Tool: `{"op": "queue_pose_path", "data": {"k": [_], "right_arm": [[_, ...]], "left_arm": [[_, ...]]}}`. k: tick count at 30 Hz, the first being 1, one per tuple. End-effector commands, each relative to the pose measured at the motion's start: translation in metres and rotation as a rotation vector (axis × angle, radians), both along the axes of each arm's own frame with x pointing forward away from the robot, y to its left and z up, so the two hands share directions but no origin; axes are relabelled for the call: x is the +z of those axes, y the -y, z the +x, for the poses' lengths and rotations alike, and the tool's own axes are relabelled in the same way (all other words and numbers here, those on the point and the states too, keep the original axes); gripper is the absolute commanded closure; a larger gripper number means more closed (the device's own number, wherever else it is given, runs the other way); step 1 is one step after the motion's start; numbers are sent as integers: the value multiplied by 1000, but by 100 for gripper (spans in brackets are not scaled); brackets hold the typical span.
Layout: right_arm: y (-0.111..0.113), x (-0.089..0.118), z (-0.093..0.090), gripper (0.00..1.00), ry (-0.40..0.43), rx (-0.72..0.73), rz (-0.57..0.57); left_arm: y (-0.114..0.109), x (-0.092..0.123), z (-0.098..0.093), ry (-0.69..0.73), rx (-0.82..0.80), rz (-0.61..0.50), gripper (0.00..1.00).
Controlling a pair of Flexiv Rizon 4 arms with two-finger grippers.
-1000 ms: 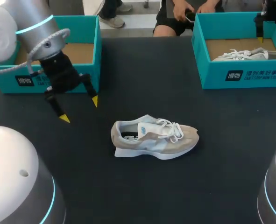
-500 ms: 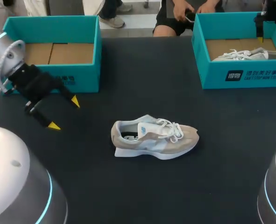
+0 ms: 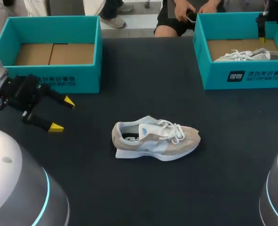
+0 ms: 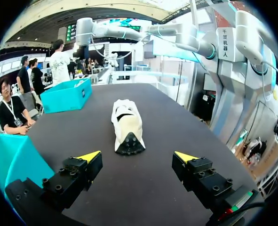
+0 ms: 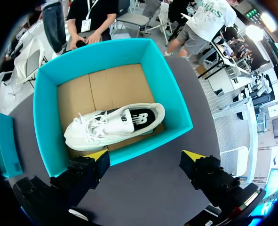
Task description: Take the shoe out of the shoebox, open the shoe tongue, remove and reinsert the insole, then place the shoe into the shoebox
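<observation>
Since a second ago, the left gripper has slid from beside the left box out toward the left edge of the head view, and has turned to point at the shoe. The shoe has not moved. It lies on its sole in the middle of the table, out of any box, with its toe toward the right of the view. The left wrist view shows the heel of the shoe ahead of the left gripper, whose fingers are wide apart with nothing between them. The right gripper hangs over the right box, fingers apart and holding nothing, above a white shoe that lies inside. The shoe on the table looks light. Its top is probably soft and will bend if squeezed hard, while the sole looks firm. The laces are loose and floppy and could snag. A good place to hold it is likely the heel rim or across both sides near the sole, which leaves the tongue free to lift.
</observation>
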State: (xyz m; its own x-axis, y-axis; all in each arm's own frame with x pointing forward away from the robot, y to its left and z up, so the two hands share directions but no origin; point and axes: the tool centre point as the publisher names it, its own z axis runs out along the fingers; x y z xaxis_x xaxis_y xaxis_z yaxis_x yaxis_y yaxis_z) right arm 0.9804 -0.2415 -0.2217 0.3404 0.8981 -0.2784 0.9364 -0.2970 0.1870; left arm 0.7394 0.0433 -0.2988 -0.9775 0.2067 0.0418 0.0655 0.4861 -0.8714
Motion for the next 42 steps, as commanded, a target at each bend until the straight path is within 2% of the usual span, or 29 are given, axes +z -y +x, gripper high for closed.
{"op": "queue_pose_path", "data": {"k": [1, 3, 8, 12, 19, 27, 34, 42], "right_arm": [[0, 0, -1, 0, 1, 1, 1], [0, 0, -1, 0, 1, 1, 1], [0, 0, -1, 0, 1, 1, 1], [0, 0, -1, 0, 1, 1, 1], [0, 0, -1, 0, 1, 1, 1], [0, 0, -1, 0, 1, 1, 1], [0, 0, -1, 0, 1, 1, 1], [0, 0, -1, 0, 1, 1, 1]], "left_arm": [[-2, -6, -4, -15, 7, -30, 0], [0, -12, -5, 46, 34, -40, 0], [17, -31, -10, 71, 140, -53, 0], [37, -48, -16, -6, 161, -41, 0], [71, -74, -16, -10, 186, -48, 0], [106, -92, -18, -35, 213, -56, 0], [135, -99, -17, -14, 219, -54, 0], [154, -105, -20, 4, 214, -68, 0]]}}
